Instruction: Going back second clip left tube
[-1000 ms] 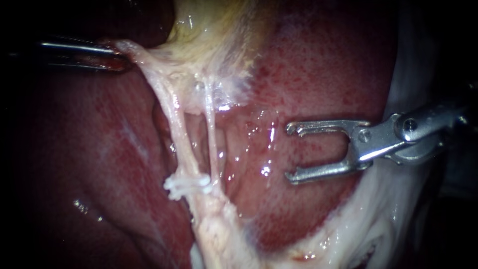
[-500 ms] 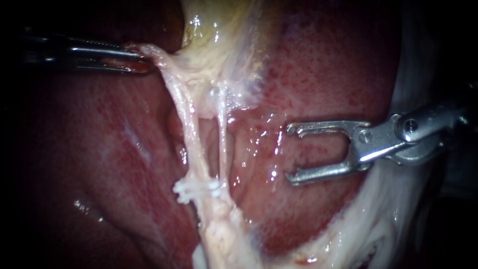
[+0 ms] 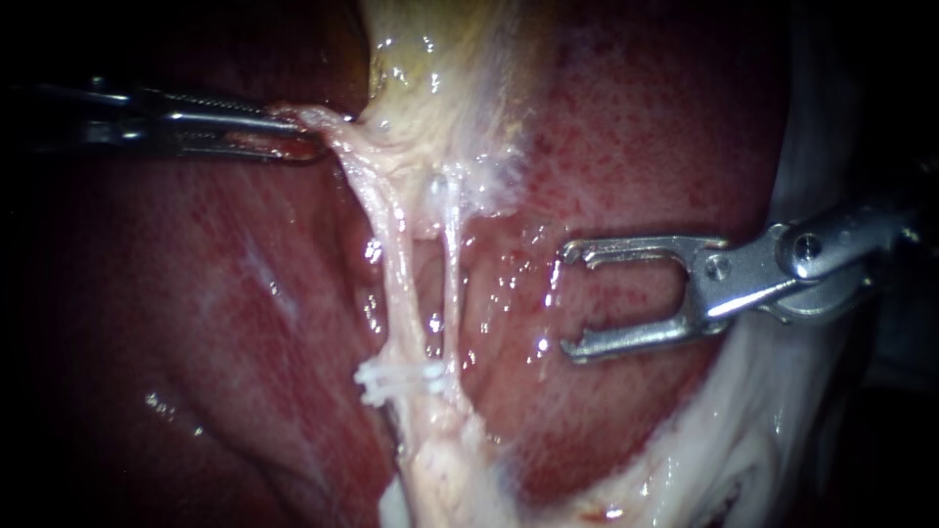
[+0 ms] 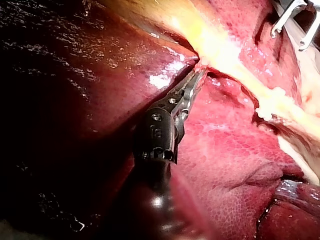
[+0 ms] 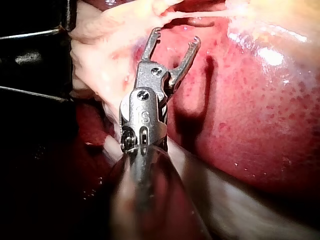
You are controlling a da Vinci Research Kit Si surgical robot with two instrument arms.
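Note:
Two pale tubes run down from the yellowish gallbladder (image 3: 440, 59): the left tube (image 3: 396, 264) and a thinner right tube (image 3: 453, 264). A white clip (image 3: 396, 379) sits across the left tube low down. It also shows in the left wrist view, where the clip (image 4: 267, 105) lies off to the side of my left instrument. My left instrument (image 3: 311, 132) is shut on pale gallbladder tissue at the top of the tubes and holds it to the left. Its jaws (image 4: 195, 80) are closed on that tissue. My right instrument (image 3: 569, 299) stands open and empty, to the right of the tubes. The fork of my right instrument (image 5: 174, 39) holds nothing.
Red liver (image 3: 646, 147) lies behind the tubes and under my right instrument. Dark liver (image 3: 196, 323) fills the left side. A white fatty band (image 3: 743, 430) curves along the lower right. My right instrument's jaw tips (image 4: 295, 20) show at the far edge of the left wrist view.
My left instrument has moved to the right with the tissue it holds. The tubes and clip have swung right and stand more upright. My right instrument has not moved.

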